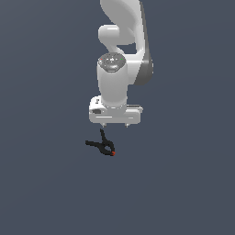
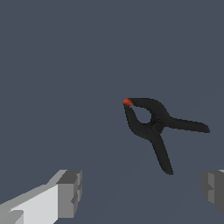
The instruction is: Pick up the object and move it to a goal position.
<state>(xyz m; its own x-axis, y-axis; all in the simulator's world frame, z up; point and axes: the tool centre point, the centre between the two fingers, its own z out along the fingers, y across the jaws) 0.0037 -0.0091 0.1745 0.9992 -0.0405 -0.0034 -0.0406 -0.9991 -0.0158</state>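
Glossy white robot arm [image 1: 120, 69] with rounded, bulbous segments, dark grey band along one side, grey disc cap with tiny red and green marks on the wrist, flat white boxy gripper [image 1: 115, 124], white fingers ending in ridged grey pads [image 2: 70, 194]

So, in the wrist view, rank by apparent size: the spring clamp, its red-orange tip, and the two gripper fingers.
1. spring clamp
2. gripper fingers: both cropped by the frame and nearer the camera, so their place against the clamp is unsure
3. red-orange tip, clearly smallest
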